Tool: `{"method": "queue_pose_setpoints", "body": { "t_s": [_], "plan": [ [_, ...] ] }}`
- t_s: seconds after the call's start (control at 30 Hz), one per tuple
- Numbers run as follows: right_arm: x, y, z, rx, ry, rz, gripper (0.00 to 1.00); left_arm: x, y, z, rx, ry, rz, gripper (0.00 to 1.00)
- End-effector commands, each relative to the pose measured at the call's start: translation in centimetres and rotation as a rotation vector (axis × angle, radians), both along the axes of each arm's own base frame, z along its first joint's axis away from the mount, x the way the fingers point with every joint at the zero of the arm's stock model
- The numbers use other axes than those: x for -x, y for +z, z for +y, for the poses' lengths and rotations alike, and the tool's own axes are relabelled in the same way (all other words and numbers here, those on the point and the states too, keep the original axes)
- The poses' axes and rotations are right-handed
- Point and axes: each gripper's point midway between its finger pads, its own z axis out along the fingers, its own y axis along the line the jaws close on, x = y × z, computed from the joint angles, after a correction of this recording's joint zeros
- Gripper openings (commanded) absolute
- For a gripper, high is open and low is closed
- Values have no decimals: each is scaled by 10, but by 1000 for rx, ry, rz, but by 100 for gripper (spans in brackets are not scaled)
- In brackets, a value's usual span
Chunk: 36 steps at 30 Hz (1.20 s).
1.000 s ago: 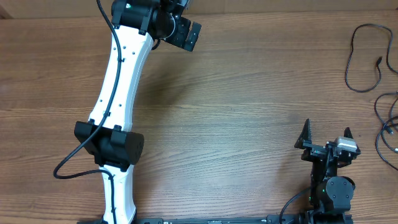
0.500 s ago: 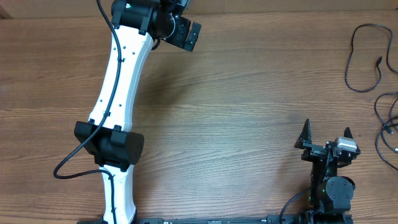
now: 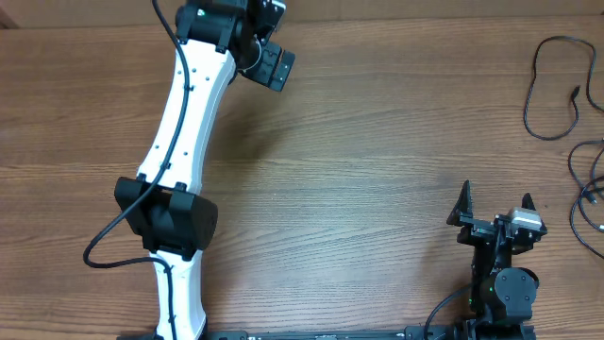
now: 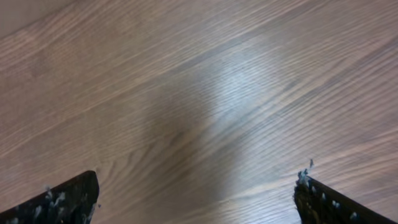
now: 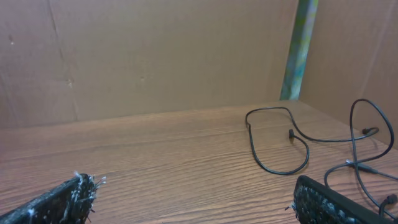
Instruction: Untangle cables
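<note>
Thin black cables lie as loose strands at the table's far right. One looped cable (image 3: pixel 530 90) curls at the top right and also shows in the right wrist view (image 5: pixel 273 140). More strands (image 3: pixel 585 194) run off the right edge below it and also show in the right wrist view (image 5: pixel 360 163). My left gripper (image 3: pixel 274 64) is open and empty at the top, just left of the middle, over bare wood (image 4: pixel 196 193). My right gripper (image 3: pixel 494 206) is open and empty at the lower right, left of the cables (image 5: pixel 193 196).
The white left arm (image 3: pixel 179 161) stretches from the front edge up the left side, with its own thick black cable (image 3: pixel 104 241) looping beside it. A brown cardboard wall (image 5: pixel 155 56) stands behind the table.
The left gripper has shifted slightly left and turned a little. The right arm and the cables have not moved.
</note>
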Motion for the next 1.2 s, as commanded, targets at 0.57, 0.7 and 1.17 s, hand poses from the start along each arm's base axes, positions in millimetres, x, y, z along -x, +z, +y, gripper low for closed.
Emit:
{"method": "queue_pose_setpoints", "body": {
  "t_s": [0.57, 0.7, 1.17],
  "plan": [
    [0, -2, 0, -4, -3, -5, 100, 170, -48, 61, 64, 15, -388, 100],
    [0, -2, 0, -4, -3, -5, 100, 201, -62, 69, 92, 18, -495, 100],
    [0, -2, 0, -4, -3, -5, 100, 243, -52, 83, 120, -24, -1009, 100]
  ]
}}
